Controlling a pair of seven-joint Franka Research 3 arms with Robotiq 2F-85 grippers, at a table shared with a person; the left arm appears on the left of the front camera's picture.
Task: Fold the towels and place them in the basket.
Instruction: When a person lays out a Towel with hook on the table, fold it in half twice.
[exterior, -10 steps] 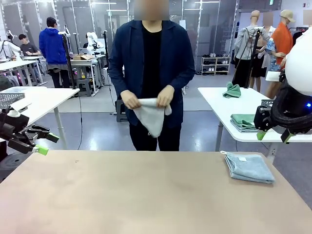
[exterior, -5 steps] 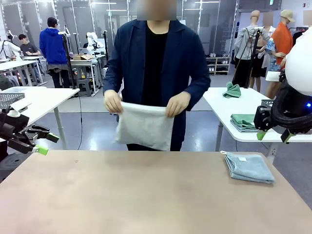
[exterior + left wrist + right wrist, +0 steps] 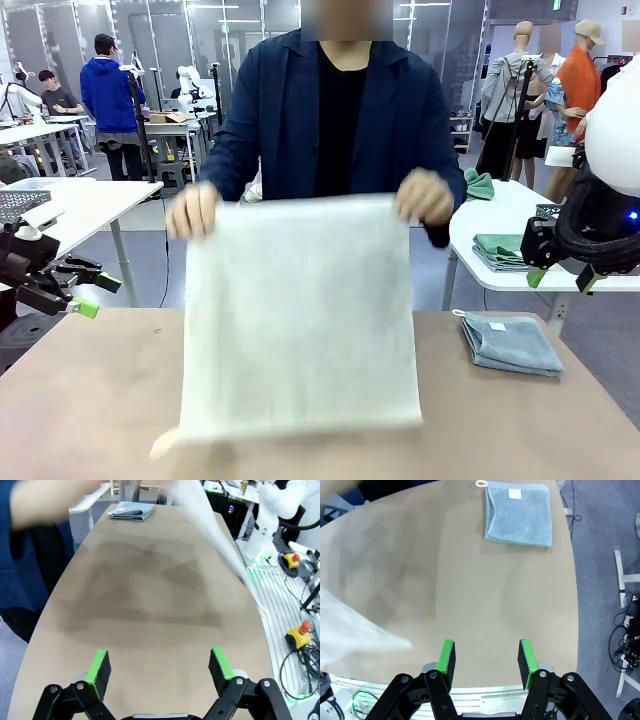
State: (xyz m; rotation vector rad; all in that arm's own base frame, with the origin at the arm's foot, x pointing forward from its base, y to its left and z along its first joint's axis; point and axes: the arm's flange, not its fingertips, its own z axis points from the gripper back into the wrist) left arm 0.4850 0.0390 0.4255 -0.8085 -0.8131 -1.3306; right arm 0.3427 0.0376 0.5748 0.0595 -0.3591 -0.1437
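Wide apart and empty, the pads of the left gripper are seen at the bottom of its wrist view, above the bare table. In the front view this gripper is parked at the left edge of the frame, by the table's far corner. At the right edge of the front view the right gripper is held raised, its jaws open with nothing between them. Just below and left of it, near the table's right edge, the pale blue-grey towel is laid flat, already folded into a neat rectangle with its loop at one corner. In the centre of the front view the cream-white towel is held up fully spread and motion-blurred. It is gripped at its upper corners by the person, one hand left of centre and the other hand right of centre, and its lower edge hangs low over the table. The task is judged to be partly done: one towel is folded, the other is yet to be folded, and both are yet to be placed in the basket.
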